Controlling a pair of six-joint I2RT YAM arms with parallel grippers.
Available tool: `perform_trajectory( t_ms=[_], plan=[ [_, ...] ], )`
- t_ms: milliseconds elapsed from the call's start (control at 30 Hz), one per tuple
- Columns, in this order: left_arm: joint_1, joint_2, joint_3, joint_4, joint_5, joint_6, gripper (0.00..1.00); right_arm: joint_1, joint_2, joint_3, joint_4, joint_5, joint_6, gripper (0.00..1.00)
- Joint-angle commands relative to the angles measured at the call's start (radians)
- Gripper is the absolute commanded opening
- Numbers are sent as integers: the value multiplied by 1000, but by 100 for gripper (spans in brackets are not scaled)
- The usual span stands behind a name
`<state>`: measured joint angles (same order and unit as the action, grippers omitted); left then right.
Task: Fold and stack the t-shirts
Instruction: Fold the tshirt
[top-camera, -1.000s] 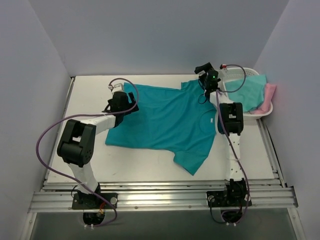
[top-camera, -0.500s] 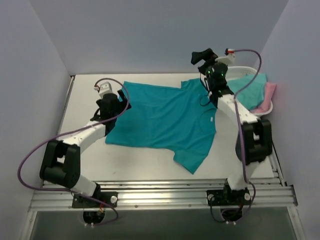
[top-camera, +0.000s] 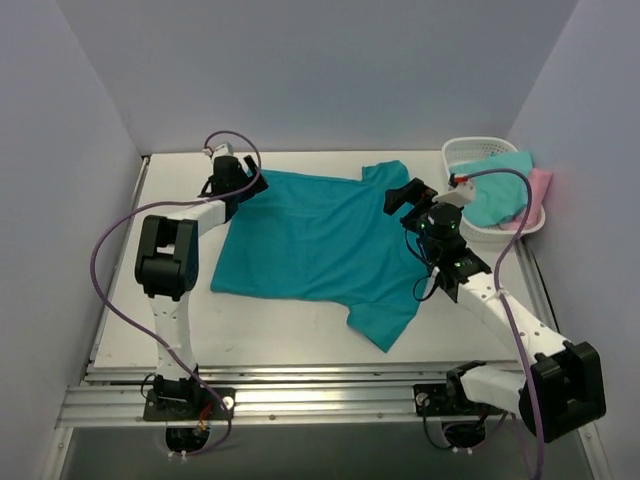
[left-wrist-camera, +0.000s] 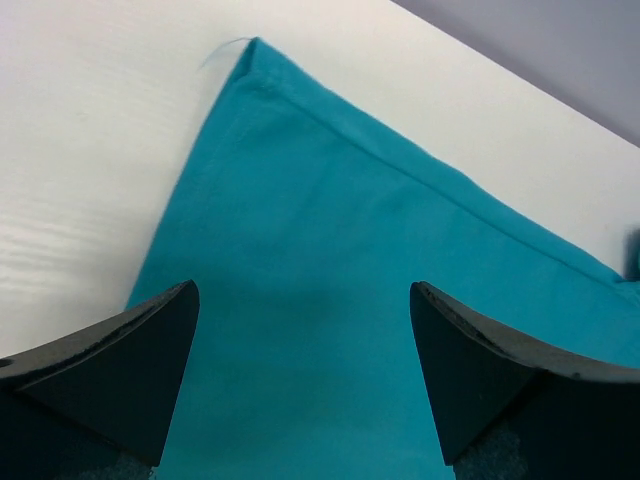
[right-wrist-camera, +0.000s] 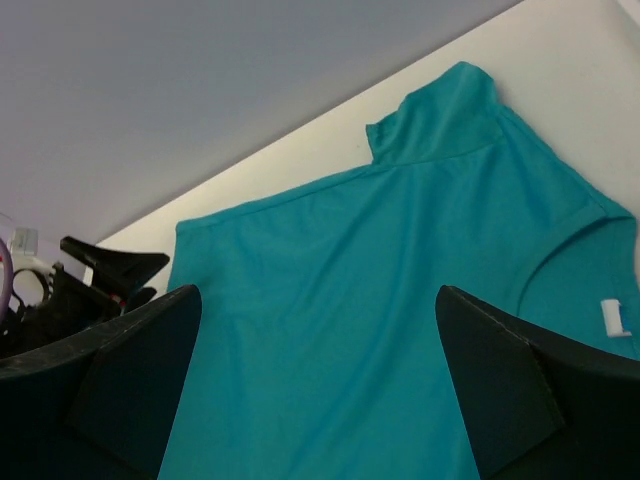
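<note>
1. The deep teal tee (top-camera: 320, 245) lies spread flat across the middle of the desk (top-camera: 300, 330), one sleeve pointing to the far edge and the other to the near edge.
2. The left pincer (top-camera: 243, 185) sits at the tee's far-left corner. Its fingers are spread wide with nothing between them. I cannot tell whether they touch the cloth.
3. The right pincer (top-camera: 405, 197) hangs above the tee's right side, near the neckline. It too is released, gripping nothing.
4. From its wrist view the neckline shows a small white label (right-wrist-camera: 615, 318).
5. At the far right stands a white basket (top-camera: 470, 147) holding the aqua tee (top-camera: 495, 190), with the pink tee (top-camera: 540, 185) draped over its right rim.
</note>
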<state>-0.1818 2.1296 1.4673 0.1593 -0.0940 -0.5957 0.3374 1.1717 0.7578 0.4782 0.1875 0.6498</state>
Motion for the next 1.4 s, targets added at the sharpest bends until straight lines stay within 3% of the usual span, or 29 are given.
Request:
perform_trajectory(
  t_ms=[0,167,300,433,633,867,1000,1100,1367],
  plan=[
    [-1,58,141,3,134,-22,95,14,-107,-21,-29,69,-50,100],
    [-4,156,249,45,191,-45,96,31,-130,-38,-30,63,-52,100],
    [-5,285,445,30,261,-81,97,55,-129,-41,-18,58,-45,100],
    [-8,404,624,-81,260,-108,98,78,-148,-34,-24,69,-50,100],
    [-5,512,817,-349,139,-133,95,98,-201,-25,-52,82,-61,100],
    [60,472,758,-456,41,-150,94,104,-222,-17,-66,86,-56,100],
    [119,409,612,-445,-29,-171,94,110,-201,-17,-61,79,-49,100],
    [169,369,516,-359,23,-208,94,117,-185,-18,-52,79,-42,100],
    [177,317,467,-284,88,-217,94,152,-182,-12,-46,110,-47,100]
  ],
)
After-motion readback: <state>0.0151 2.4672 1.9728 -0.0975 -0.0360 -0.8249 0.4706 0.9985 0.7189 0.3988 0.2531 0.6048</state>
